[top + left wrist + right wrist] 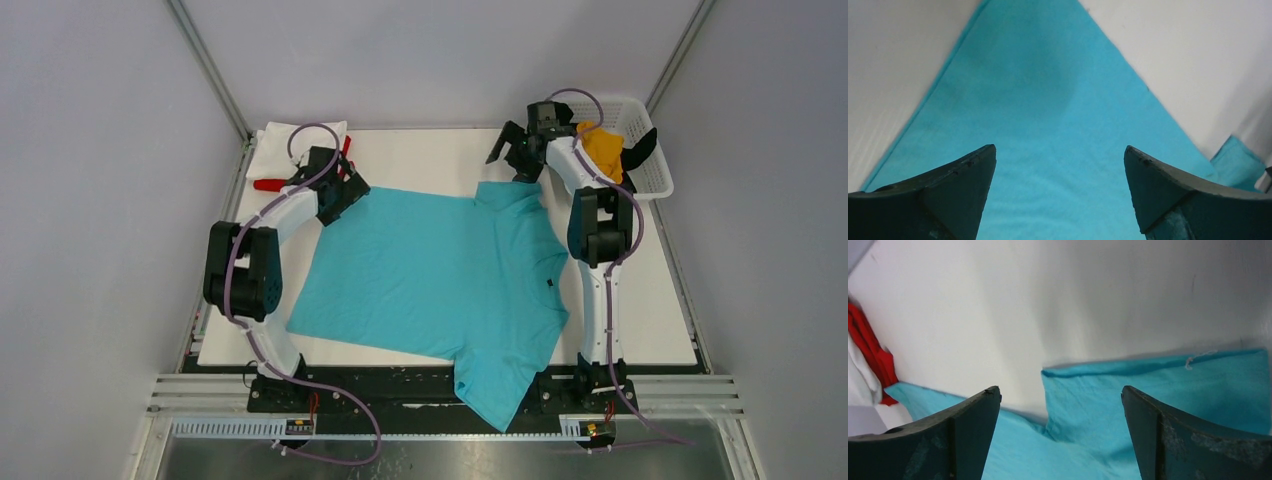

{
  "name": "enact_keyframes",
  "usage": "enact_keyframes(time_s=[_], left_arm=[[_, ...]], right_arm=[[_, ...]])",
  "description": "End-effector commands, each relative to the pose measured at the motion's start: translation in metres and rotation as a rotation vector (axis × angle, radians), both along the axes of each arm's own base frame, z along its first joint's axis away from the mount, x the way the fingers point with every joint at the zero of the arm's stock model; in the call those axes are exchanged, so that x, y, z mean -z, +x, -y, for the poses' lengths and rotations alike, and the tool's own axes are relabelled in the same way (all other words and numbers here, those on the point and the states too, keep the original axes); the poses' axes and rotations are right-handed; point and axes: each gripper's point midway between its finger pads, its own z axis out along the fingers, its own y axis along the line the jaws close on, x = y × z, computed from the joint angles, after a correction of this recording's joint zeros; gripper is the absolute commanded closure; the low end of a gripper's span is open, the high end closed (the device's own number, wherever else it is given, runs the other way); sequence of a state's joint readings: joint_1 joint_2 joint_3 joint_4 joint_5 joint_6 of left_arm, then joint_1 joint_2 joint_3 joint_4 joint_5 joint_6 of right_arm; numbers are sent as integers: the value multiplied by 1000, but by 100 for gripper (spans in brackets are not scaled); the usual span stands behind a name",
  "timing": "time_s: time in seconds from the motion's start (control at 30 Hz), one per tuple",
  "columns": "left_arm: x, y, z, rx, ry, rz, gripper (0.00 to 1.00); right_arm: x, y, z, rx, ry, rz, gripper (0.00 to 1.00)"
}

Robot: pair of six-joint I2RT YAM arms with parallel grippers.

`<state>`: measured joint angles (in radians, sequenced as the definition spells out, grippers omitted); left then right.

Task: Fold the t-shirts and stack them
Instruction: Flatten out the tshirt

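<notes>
**Both grippers agape over the turquoise t-shirt**

The left gripper has its jaws spread wide, with nothing held. Between and ahead of them a corner of the turquoise t-shirt lies flat on the white table. The right gripper is equally wide apart and empty. A sleeve of the same shirt lies between and ahead of its jaws. Farther out, to the left of those jaws in the wrist view, the red t-shirt and white t-shirt lie touching. Just beside the right gripper, a white mesh basket holds the mustard-yellow t-shirt and black t-shirt.
</notes>
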<state>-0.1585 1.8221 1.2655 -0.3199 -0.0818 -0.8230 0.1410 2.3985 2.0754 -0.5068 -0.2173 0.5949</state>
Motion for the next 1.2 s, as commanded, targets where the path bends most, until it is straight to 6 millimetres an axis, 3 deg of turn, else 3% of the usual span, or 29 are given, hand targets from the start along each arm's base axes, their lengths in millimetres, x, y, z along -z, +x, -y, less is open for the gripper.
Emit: enact_keyframes(time_s=[0.0,0.07,0.2,0.27,0.37,0.5,0.67,0.83,1.07,1.17], left_arm=[[-24,-26,14,88,52,22,1],[-21,-42,20,119,64,3,1],[-12,-72,35,186,74,-41,1],[-4,-88,43,227,82,-72,1],[13,-106,50,251,78,-116,1],[30,-103,63,279,40,-155,1],[45,-92,67,281,52,-193,1],[56,-72,59,247,119,-233,1],[68,-37,54,206,92,-262,1],[57,-21,55,200,64,-230,1]], right_arm=[[-42,-43,-13,-168,-175,24,0],[-47,-68,-9,-166,-235,23,0],[-35,-137,-3,-126,-225,-24,0],[-10,-179,-4,-167,-253,-91,1],[15,-225,-3,-252,-287,-196,0],[43,-244,9,-250,-338,-308,1],[54,-229,6,-263,-362,-366,0],[55,-191,9,-252,-376,-387,1],[38,-128,12,-214,-361,-329,1],[25,-106,17,-209,-362,-297,0]])
